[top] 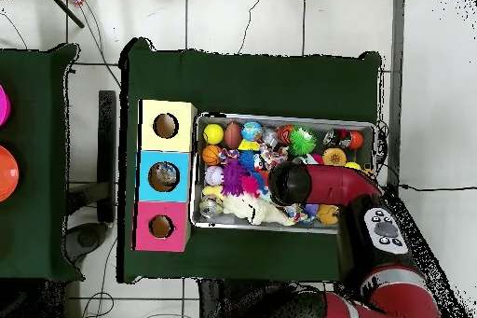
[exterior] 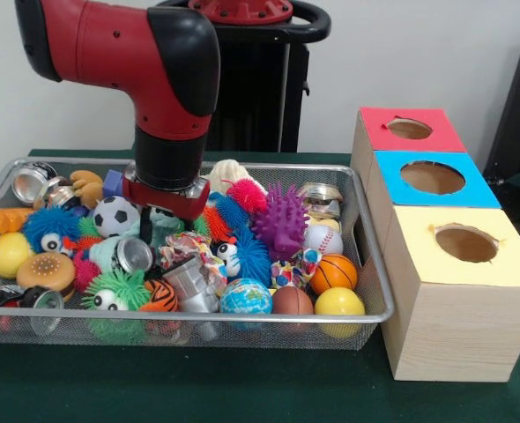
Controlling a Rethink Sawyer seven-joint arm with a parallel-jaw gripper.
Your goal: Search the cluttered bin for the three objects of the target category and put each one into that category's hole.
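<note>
Red arm low over bin (exterior: 366, 310) clutter; end effector (exterior: 148, 214) buried among toys; grip open

No legible text or labels anywhere.

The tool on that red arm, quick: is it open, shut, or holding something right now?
Tool: down among the toys in the bin, tips buried in the clutter; open; holding something or not cannot be told.
</note>
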